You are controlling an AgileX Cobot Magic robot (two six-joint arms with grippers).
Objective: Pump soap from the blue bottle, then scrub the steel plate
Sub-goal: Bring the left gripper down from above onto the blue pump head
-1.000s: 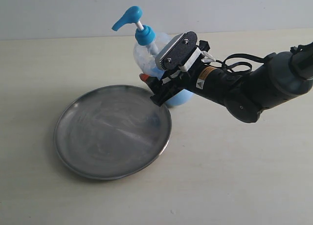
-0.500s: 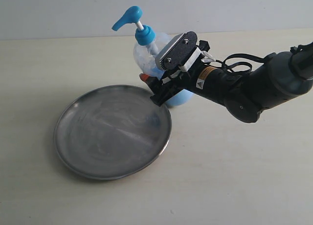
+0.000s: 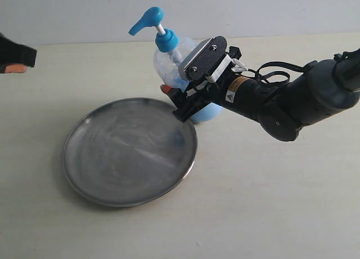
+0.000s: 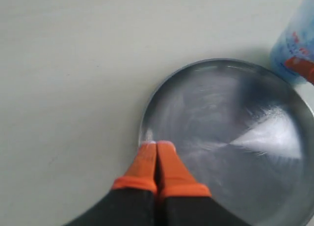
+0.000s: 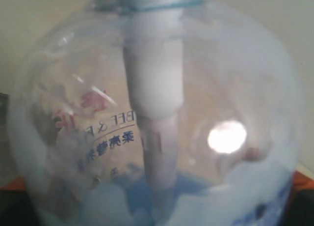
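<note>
Since the frame half a second earlier, the left gripper (image 3: 12,57) has come into the exterior view at the upper left edge, a dark shape with an orange tip, well apart from the steel plate (image 3: 121,155). Nothing else has shifted: plate, bottle and right arm sit as they did.

The left wrist view shows the left gripper (image 4: 157,153) narrow, its two orange fingertips (image 4: 146,162) pressed together with nothing between them. They overlap the rim of the steel plate (image 4: 230,118) in that view; they do not touch it.

The blue bottle (image 3: 166,65) is held tilted to the left in the upper middle of the frame, just behind the plate's far right rim, its blue pump head pointing left. The right gripper (image 3: 175,103) reaches in from the right and holds the bottle's lower body, one orange-tipped finger on the bottle's left side, the other hidden behind the bottle. In the right wrist view the blue bottle (image 5: 157,113) fills the picture, with orange pads (image 5: 11,184) showing at both of its sides. The soap (image 5: 164,191) lies pale blue in the bottom of the bottle around the pump tube.

The steel plate lies flat on the table, left of centre, its brushed surface bare and shiny.
</note>
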